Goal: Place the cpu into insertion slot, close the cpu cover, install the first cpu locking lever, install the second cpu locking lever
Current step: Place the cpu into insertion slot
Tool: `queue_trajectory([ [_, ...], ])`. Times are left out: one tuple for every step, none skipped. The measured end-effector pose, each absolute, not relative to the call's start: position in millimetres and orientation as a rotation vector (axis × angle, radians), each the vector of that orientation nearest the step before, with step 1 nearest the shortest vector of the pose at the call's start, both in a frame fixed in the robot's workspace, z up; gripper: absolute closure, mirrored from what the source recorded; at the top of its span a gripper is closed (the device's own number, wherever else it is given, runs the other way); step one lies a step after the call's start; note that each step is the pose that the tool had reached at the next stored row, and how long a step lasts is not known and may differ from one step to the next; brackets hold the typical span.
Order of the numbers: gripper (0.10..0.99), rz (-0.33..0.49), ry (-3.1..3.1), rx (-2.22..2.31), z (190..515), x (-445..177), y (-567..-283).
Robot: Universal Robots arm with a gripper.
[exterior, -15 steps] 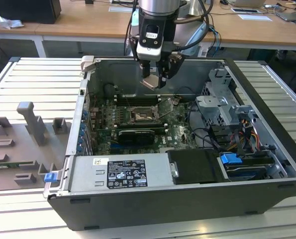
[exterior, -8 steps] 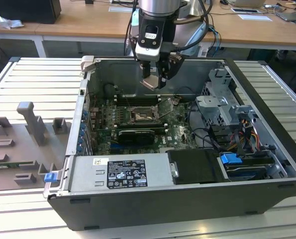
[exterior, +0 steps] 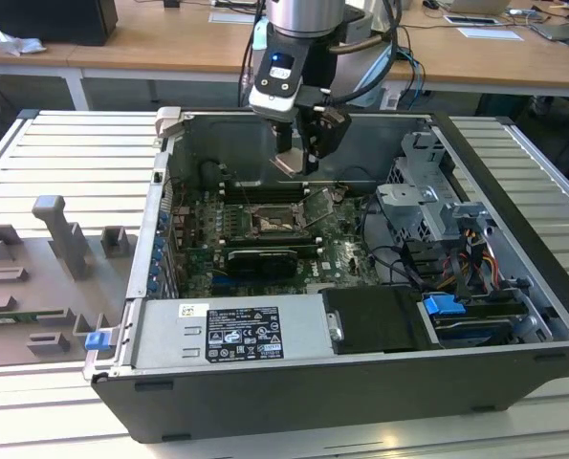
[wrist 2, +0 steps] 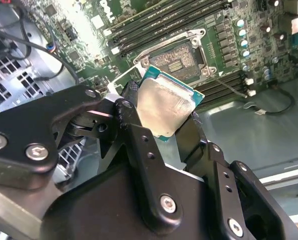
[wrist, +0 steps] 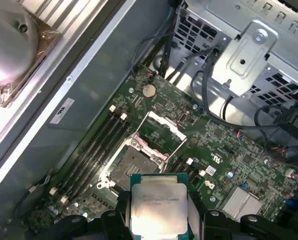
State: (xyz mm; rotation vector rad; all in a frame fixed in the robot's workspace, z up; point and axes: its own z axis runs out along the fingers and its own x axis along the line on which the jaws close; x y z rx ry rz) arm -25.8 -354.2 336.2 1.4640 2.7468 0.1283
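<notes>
Open computer case (exterior: pixel 361 402) lies on the ribbed worktop (exterior: pixel 35 163) with the green board (exterior: pixel 346 253) exposed inside. The gripper (exterior: pixel 298 161) hangs above the board, roughly over the socket area. Its jaws are clamped on two opposite edges of the cpu (wrist 2: pixel 164 105), pale metal face visible in both wrist views. The cpu is in the air, clear of the board, not seated. Insertion slot (wrist: pixel 130 165) is bare, dark centre showing. Cpu cover (wrist: pixel 161 131) is flipped up off the slot, on its hinge edge.
</notes>
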Motion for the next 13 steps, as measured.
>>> queue_trajectory([
  [0.545, 0.128, 2.734, 1.486, 335.6, -25.8, -354.2],
  [0.545, 0.128, 2.724, 1.503, 335.1, -25.8, -354.2],
  [0.545, 0.127, 2.711, 1.526, 334.4, -25.8, -354.2],
  [0.545, 0.127, 2.700, 1.544, 333.9, -25.8, -354.2],
  [0.545, 0.126, 2.676, 1.583, 332.9, -25.8, -354.2],
  [0.545, 0.126, 2.662, 1.604, 332.3, -25.8, -354.2],
  [0.545, 0.125, 2.644, 1.633, 331.6, -25.8, -354.2],
  [0.545, 0.125, 2.622, 1.666, 330.7, -25.8, -354.2],
  [0.545, 0.124, 2.602, 1.695, 329.9, -25.8, -354.2],
  [0.545, 0.124, 2.590, 1.712, 329.5, -25.8, -354.2],
  [0.545, 0.123, 2.579, 1.729, 329.2, -25.8, -354.2],
  [0.545, 0.123, 2.570, 1.741, 329.0, -25.8, -354.2],
  [0.545, 0.123, 2.566, 1.747, 328.9, -25.8, -354.3],
])
